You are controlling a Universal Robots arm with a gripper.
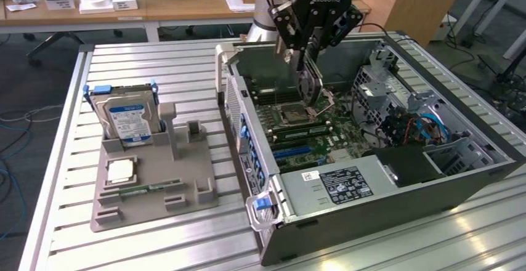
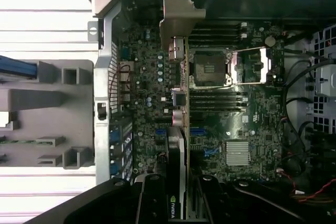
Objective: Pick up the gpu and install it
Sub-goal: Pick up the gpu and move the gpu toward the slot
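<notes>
My gripper (image 1: pixel 306 54) is shut on the gpu (image 1: pixel 309 85), which hangs edge-down over the motherboard (image 1: pixel 324 132) inside the open computer case (image 1: pixel 386 197). The card sits a little above the board, near the CPU socket (image 1: pixel 294 116). In the wrist view the gpu (image 2: pixel 181 129) appears edge-on between my black fingers (image 2: pixel 152 200), its silver end bracket (image 2: pixel 177 17) pointing toward the case's rear wall. The green board and black cooler with an NVIDIA label run up into my gripper (image 2: pixel 178 205). The blue expansion slots (image 2: pixel 205 150) lie beside the card's lower edge.
A grey parts holder (image 1: pixel 156 185) stands on the slatted metal table (image 1: pixel 164 68) at the exterior view's left. It carries a silver hard drive (image 1: pixel 125 122) and a memory stick (image 1: pixel 148 189). Drive cages and cables (image 1: pixel 411 120) crowd the case's far side.
</notes>
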